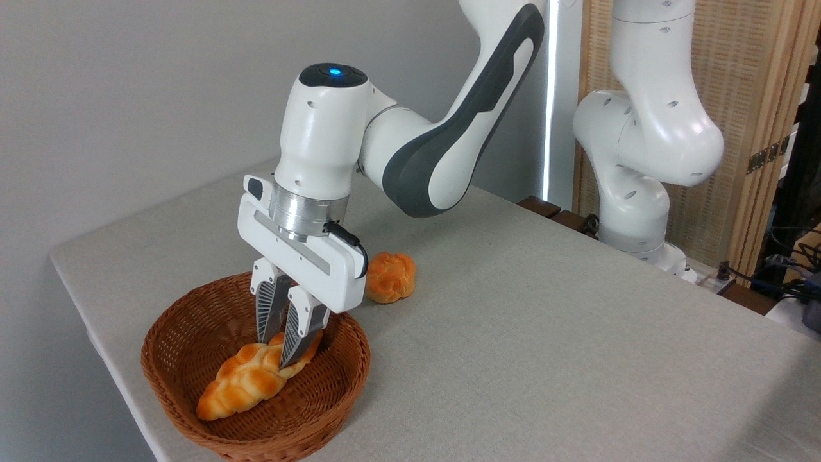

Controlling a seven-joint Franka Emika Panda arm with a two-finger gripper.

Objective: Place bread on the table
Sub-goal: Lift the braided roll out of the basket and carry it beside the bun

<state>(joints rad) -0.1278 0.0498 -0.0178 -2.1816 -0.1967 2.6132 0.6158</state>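
Observation:
The bread, a long braided golden-orange loaf, lies inside the brown wicker basket near the front left of the table. My gripper points down at a slant into the basket. Its two ribbed fingers are pressed onto the loaf's upper right end, so it is shut on the bread. The loaf still rests on the basket floor, its lower left end pointing toward the front rim.
A small round orange bun lies on the cloth just right of the gripper body. The robot base stands at the back right beside a bamboo screen. Cables hang at the far right edge.

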